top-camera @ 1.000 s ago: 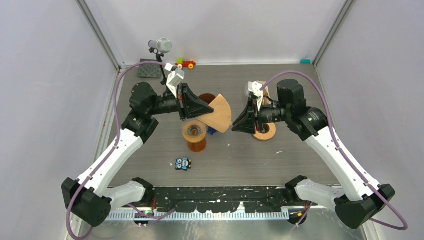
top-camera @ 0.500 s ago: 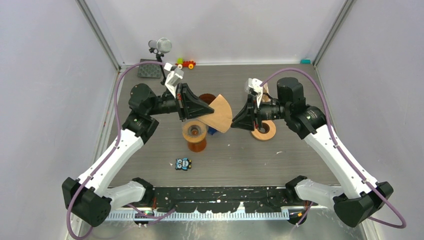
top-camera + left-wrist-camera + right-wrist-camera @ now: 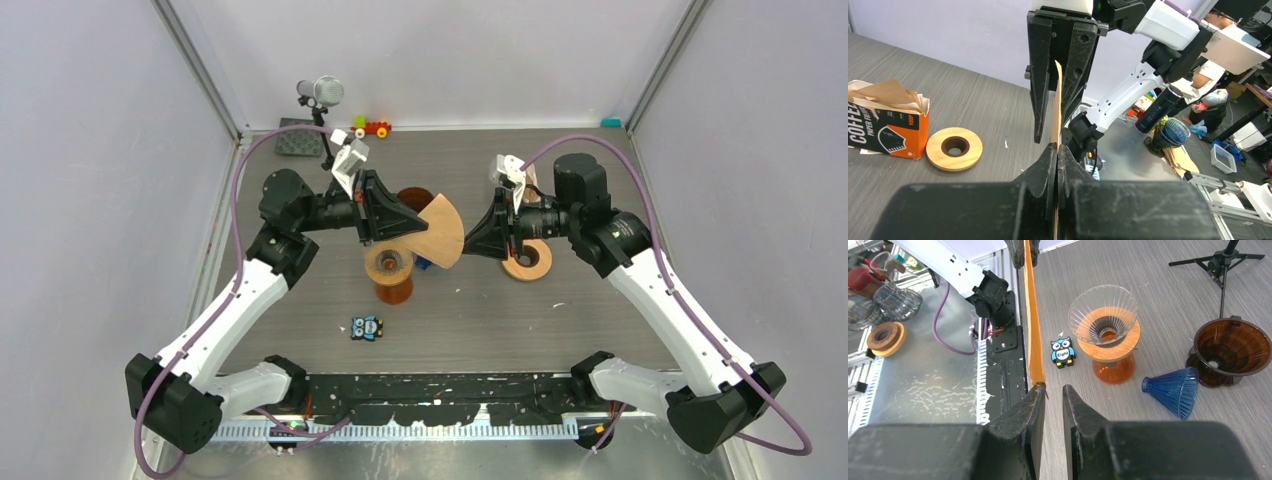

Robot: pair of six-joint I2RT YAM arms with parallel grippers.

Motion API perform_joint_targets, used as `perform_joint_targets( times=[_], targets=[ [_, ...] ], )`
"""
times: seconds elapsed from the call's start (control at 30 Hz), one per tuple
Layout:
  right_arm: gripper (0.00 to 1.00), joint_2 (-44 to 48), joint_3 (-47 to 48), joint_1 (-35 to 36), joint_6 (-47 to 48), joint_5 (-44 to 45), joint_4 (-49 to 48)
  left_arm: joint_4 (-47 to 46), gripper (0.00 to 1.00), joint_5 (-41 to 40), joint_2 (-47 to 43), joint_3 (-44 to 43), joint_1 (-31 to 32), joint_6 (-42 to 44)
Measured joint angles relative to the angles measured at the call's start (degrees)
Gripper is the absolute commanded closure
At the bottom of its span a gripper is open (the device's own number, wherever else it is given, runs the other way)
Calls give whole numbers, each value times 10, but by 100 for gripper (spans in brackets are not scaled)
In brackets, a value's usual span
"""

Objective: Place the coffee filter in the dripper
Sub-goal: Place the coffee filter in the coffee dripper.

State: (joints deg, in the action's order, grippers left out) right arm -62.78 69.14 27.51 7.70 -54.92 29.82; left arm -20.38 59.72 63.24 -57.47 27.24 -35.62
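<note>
My left gripper (image 3: 420,229) is shut on a tan, fan-shaped coffee filter (image 3: 442,231) and holds it upright above the table. In the left wrist view the filter (image 3: 1056,100) is edge-on in the shut gripper (image 3: 1057,146). My right gripper (image 3: 467,246) is open, facing the filter's far edge. In the right wrist view the filter (image 3: 1033,325) ends at the tip of one finger (image 3: 1037,390), beside the gap of the gripper (image 3: 1053,386). The clear glass dripper (image 3: 390,262) sits on a wooden collar and orange stand below the filter, and it is also in the right wrist view (image 3: 1104,315).
A brown dripper (image 3: 1230,350) and a blue dripper (image 3: 1170,390) lie behind the stand. A wooden ring (image 3: 527,260) and an orange filter box (image 3: 888,125) are under the right arm. An owl figure (image 3: 367,328), a microphone tripod (image 3: 322,100) and small toys (image 3: 372,127) are also here.
My right gripper has moved a little left and back, up to the filter's edge, uncovering more of the wooden ring. The left arm and the filter have barely moved.
</note>
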Motion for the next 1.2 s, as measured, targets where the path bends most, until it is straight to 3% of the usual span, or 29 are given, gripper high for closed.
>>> perform_joint_targets(
  times=[0.3, 0.63, 0.93, 1.03, 1.1, 1.2],
  targets=[
    [77, -27, 0, -1, -40, -20, -38, -10, 100, 1, 0, 7, 0, -2],
    [81, -62, -3, -2, -150, -58, -142, -30, 100, -8, 2, 18, 0, -3],
    [98, -65, -8, -2, -195, -69, -187, -32, 100, -27, 4, 25, 0, -3],
    [99, -65, -10, -5, -201, -70, -190, -32, 100, -34, 4, 25, -2, -3],
    [100, -63, -10, -10, -204, -69, -191, -31, 94, -42, 4, 25, -3, -2],
    [100, -59, -10, -11, -203, -53, -186, -28, 70, -58, 4, 25, -3, -1]
  ],
)
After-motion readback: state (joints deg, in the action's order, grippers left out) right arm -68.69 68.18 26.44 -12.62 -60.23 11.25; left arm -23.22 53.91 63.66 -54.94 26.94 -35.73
